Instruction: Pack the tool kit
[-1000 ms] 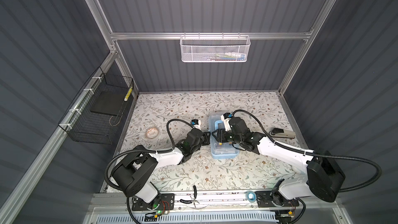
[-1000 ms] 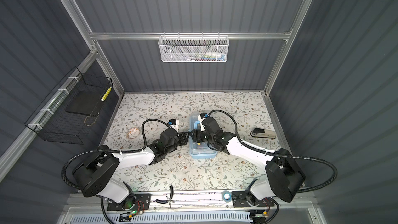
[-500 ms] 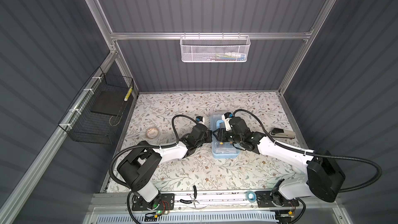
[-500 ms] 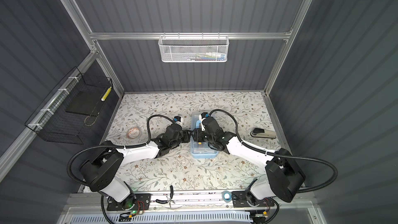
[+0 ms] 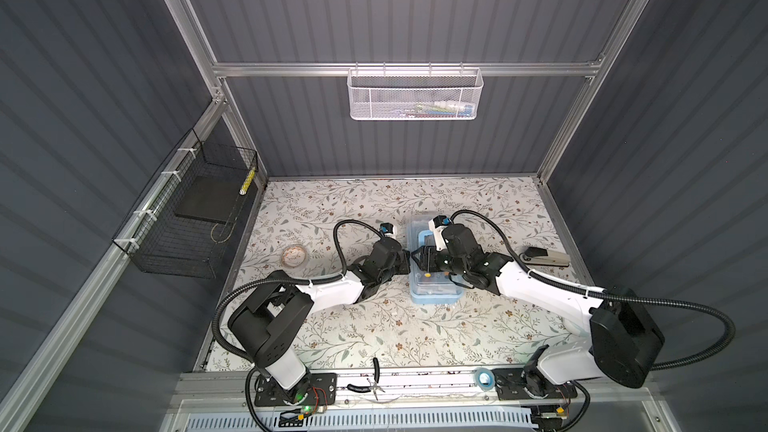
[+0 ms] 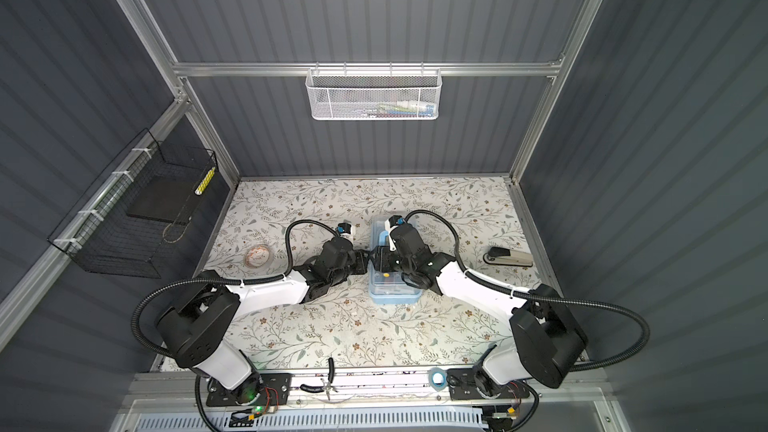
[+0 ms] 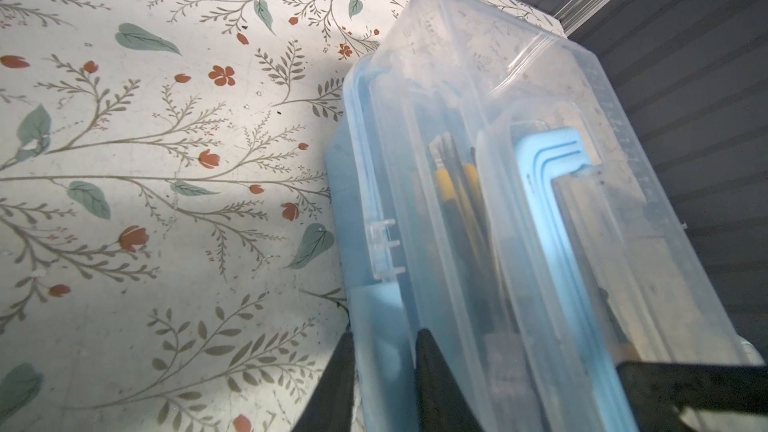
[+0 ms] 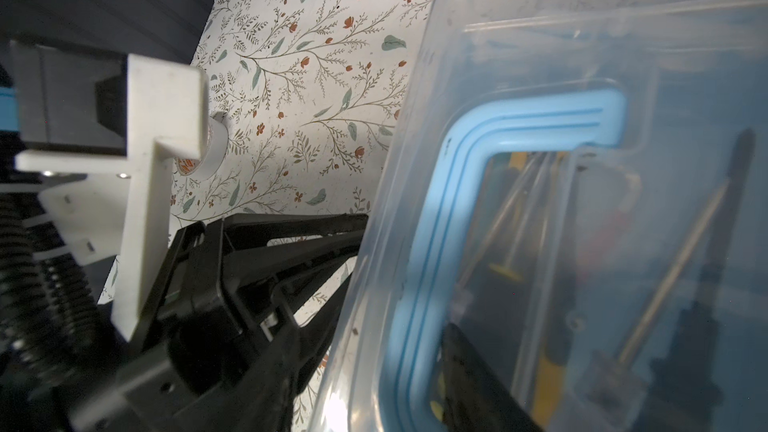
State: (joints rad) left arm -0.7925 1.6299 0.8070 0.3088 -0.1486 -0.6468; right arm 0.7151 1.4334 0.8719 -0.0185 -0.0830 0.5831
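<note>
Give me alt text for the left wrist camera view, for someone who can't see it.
The left gripper is closing around the light-blue side latch of the tool kit box with its black jaws; the clear lid is down. Yellow-handled tools show through it beside its blue handle; floral tabletop lies alongside.

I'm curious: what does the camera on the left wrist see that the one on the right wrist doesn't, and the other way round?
Only the left wrist view: the lid's clear side clip and the light-blue latch below it, between the left gripper's closing fingers. Only the right wrist view: a tape roll on the table and the left arm's white camera mount. Both: the clear-lidded tool box, its light-blue handle, yellow-handled tools inside, the floral tabletop, and the left gripper's black fingers at the box's side.
</note>
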